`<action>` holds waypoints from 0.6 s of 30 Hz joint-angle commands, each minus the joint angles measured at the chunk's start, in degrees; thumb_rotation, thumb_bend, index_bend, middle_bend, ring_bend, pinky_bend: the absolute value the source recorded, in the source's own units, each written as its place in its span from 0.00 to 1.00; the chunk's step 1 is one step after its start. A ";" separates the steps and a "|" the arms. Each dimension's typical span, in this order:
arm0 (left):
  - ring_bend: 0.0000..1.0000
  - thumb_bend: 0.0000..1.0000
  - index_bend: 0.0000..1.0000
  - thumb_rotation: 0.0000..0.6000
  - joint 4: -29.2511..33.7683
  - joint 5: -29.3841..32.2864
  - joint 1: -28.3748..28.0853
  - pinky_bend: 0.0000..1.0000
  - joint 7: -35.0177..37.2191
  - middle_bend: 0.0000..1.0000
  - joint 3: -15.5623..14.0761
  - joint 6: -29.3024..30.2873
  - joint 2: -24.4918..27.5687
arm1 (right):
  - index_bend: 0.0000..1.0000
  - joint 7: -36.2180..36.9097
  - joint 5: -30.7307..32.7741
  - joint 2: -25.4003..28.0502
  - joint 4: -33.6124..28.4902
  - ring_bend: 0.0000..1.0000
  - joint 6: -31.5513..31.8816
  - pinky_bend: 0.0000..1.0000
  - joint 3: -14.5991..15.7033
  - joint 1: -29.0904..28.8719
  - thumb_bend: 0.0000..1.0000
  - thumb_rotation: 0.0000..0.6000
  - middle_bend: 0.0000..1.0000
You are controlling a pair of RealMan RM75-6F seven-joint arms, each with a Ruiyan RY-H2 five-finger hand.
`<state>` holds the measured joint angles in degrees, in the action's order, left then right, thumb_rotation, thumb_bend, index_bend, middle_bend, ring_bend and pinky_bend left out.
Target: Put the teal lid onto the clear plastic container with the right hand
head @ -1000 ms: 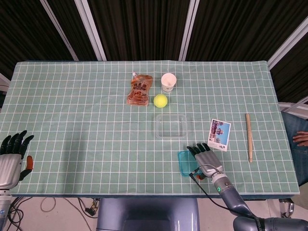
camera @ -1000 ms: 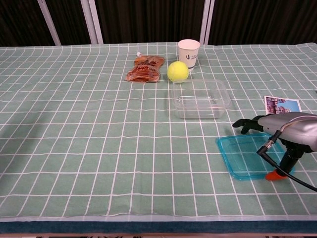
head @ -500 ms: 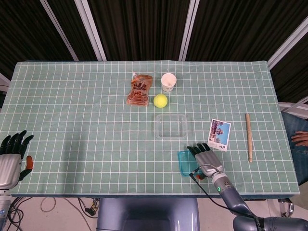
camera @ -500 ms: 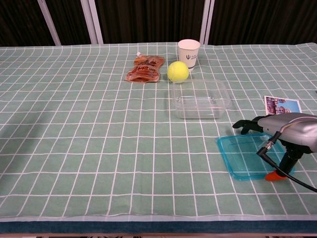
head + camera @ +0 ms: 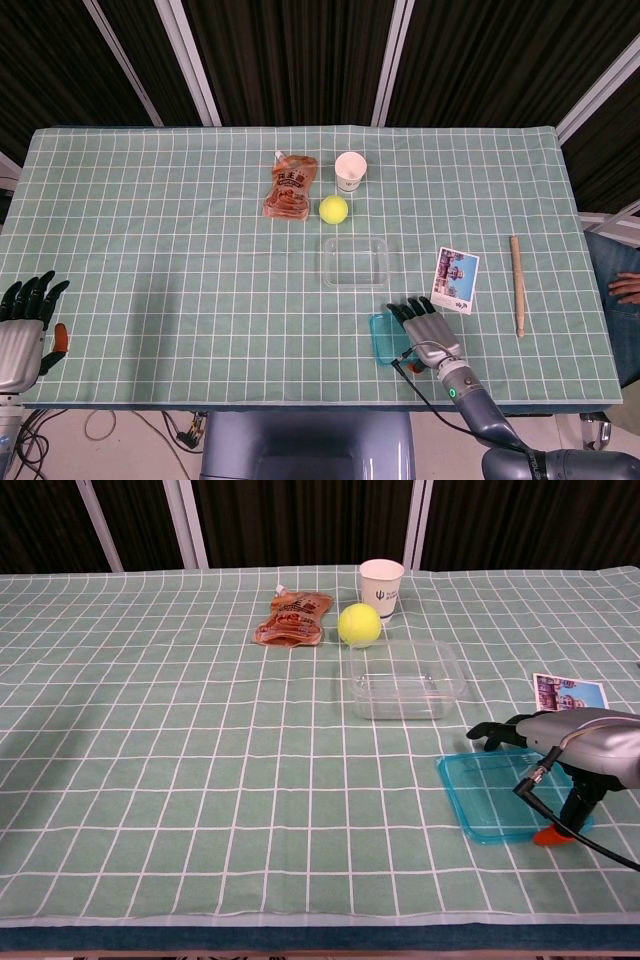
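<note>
translucent teal lid (image 5: pixel 483 797), flat on tablecloth (image 5: pixel 180 740)

White cup (image 5: pixel 381 585): small dark logo, unreadable. Orange pouch (image 5: pixel 290 186): printed label, illegible.

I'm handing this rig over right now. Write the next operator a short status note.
Right robot hand: over the right part of the teal lid, fingers stretched forward, thumb down by the lid's near right edge; a grip can't be confirmed.
Left robot hand: at the table's near left corner, fingers apart, holding nothing.
The lid lies flat on the checked cloth, nearer the robot than the clear plastic container, which sits open and empty.
Done: reach to the lid.
Left: grasp, lift, set the lid on the container.
</note>
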<state>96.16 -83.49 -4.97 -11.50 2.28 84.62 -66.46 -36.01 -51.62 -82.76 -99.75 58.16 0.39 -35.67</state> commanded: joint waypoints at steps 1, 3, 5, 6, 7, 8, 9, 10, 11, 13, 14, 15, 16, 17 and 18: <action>0.00 0.65 0.11 1.00 0.02 -0.01 0.00 0.00 0.01 0.00 0.00 -0.01 0.02 | 0.00 -0.21 0.32 -0.19 0.31 0.00 -0.16 0.00 0.07 -0.16 0.20 1.00 0.18; 0.00 0.65 0.11 1.00 0.04 0.04 0.00 0.00 0.02 0.00 0.00 -0.03 0.04 | 0.00 -0.33 0.64 -0.25 0.46 0.00 -0.31 0.00 0.07 -0.31 0.20 1.00 0.18; 0.00 0.65 0.11 1.00 0.04 0.06 0.00 0.00 0.04 0.00 -0.01 -0.05 0.05 | 0.00 -0.54 0.73 -0.34 0.58 0.00 -0.31 0.00 0.15 -0.41 0.20 1.00 0.18; 0.00 0.65 0.11 1.00 0.05 0.05 0.01 0.00 0.03 0.00 -0.01 -0.04 0.05 | 0.00 -0.60 0.76 -0.37 0.59 0.00 -0.30 0.00 0.18 -0.46 0.20 1.00 0.18; 0.00 0.65 0.11 1.00 0.05 0.05 0.01 0.00 0.02 0.00 -0.02 -0.04 0.05 | 0.00 -0.63 0.78 -0.41 0.58 0.00 -0.27 0.00 0.19 -0.49 0.20 1.00 0.19; 0.00 0.65 0.11 1.00 0.06 0.05 0.01 0.00 0.02 0.00 -0.01 -0.04 0.05 | 0.00 -0.65 0.77 -0.47 0.61 0.00 -0.24 0.00 0.20 -0.52 0.20 1.00 0.20; 0.00 0.65 0.11 1.00 0.07 0.07 0.01 0.00 0.02 0.00 -0.01 -0.04 0.06 | 0.00 -0.65 0.74 -0.52 0.63 0.00 -0.20 0.00 0.21 -0.52 0.20 1.00 0.22; 0.00 0.65 0.11 1.00 0.09 0.10 0.02 0.00 0.03 0.00 0.00 -0.03 0.06 | 0.00 -0.61 0.63 -0.59 0.69 0.00 -0.14 0.00 0.19 -0.54 0.20 1.00 0.24; 0.00 0.65 0.11 1.00 0.11 0.09 0.02 0.00 0.05 0.00 0.00 -0.02 0.07 | 0.00 -0.53 0.42 -0.68 0.80 0.00 -0.06 0.00 0.19 -0.54 0.19 1.00 0.26; 0.00 0.65 0.11 1.00 0.14 0.09 0.03 0.00 0.06 0.00 -0.01 -0.04 0.11 | 0.00 -0.33 0.06 -0.83 0.99 0.00 0.00 0.00 0.27 -0.49 0.19 1.00 0.32; 0.00 0.65 0.11 1.00 0.16 0.10 0.03 0.00 0.09 0.00 -0.02 -0.05 0.13 | 0.00 -0.15 -0.06 -0.91 1.07 0.01 0.01 0.00 0.28 -0.45 0.19 1.00 0.33; 0.00 0.65 0.11 1.00 0.15 0.10 0.04 0.00 0.11 0.00 -0.03 -0.05 0.14 | 0.00 0.08 -0.26 -1.05 1.24 0.02 0.06 0.00 0.26 -0.39 0.19 1.00 0.35; 0.00 0.65 0.11 1.00 0.15 0.10 0.04 0.00 0.13 0.00 -0.03 -0.06 0.15 | 0.00 0.28 -0.43 -1.15 1.37 0.03 0.11 0.00 0.23 -0.34 0.20 1.00 0.37; 0.00 0.65 0.11 1.00 0.16 0.10 0.03 0.00 0.14 0.00 -0.02 -0.07 0.16 | 0.00 0.52 -0.59 -1.26 1.49 0.04 0.19 0.00 0.21 -0.26 0.20 1.00 0.38; 0.00 0.65 0.11 1.00 0.18 0.13 0.02 0.00 0.15 0.00 -0.01 -0.08 0.18 | 0.00 0.93 -0.83 -1.38 1.63 0.04 0.24 0.00 0.12 -0.16 0.21 1.00 0.39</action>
<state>96.34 -83.36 -4.95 -11.35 2.26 84.54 -66.28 -35.40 -52.24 -84.00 -98.27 58.32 0.59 -35.94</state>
